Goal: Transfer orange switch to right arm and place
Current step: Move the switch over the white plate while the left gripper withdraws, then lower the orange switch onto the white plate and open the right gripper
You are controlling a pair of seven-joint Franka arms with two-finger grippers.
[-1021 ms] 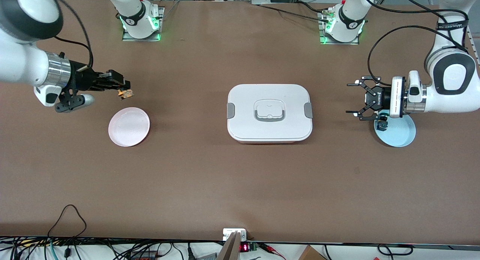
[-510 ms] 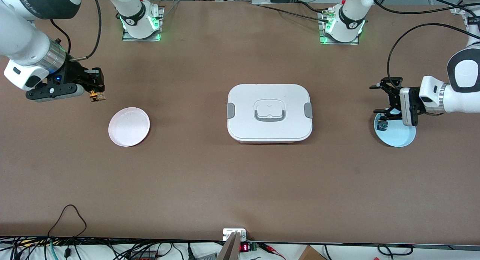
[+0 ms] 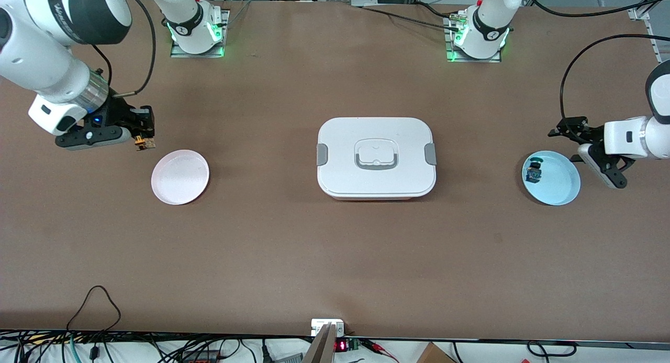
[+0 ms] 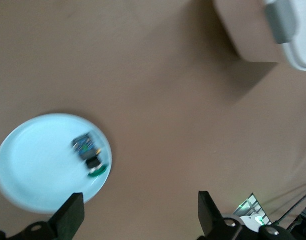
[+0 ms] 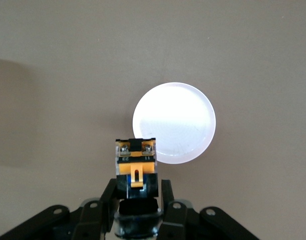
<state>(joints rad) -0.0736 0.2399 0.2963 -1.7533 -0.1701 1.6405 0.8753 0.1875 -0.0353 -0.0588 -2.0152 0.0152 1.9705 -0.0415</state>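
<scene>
Right gripper (image 3: 140,135): you see its fingers clamped on the orange switch (image 3: 142,142), held in the air over bare table just beside the pink plate (image 3: 180,176), toward the robot bases.
Orange switch: in the right wrist view (image 5: 136,162) it sits upright between the fingers, short of the plate (image 5: 174,122).
Left gripper (image 3: 576,135): fingers spread, holding nothing, hanging beside the blue plate (image 3: 560,182).
Blue-and-green switch (image 3: 534,172): lying on the blue plate.
White box (image 3: 376,156): you find it closed at table centre, between the plates.
</scene>
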